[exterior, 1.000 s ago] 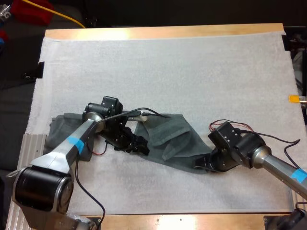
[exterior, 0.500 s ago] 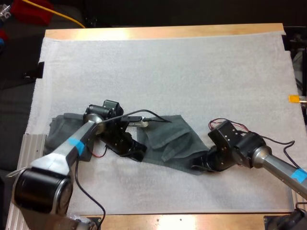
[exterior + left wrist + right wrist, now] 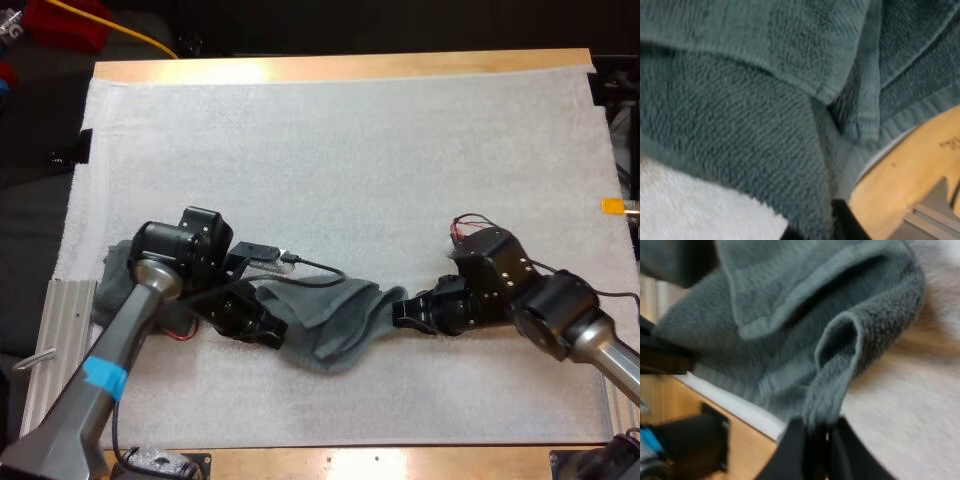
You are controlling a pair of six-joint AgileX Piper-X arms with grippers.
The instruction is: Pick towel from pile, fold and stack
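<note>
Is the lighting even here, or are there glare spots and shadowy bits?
High view: even light, a glare patch on the wooden table's far edge, soft shadows on the white mat under both arms. Left wrist view: the dark grey-green terry towel has deep shadow in its folds. Right wrist view: a dark hollow inside the towel loop by the right claw.

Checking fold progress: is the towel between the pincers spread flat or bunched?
Bunched. The towel sags in loose folds between the left pincer and right pincer; the right's fingers pinch a curled edge.
</note>
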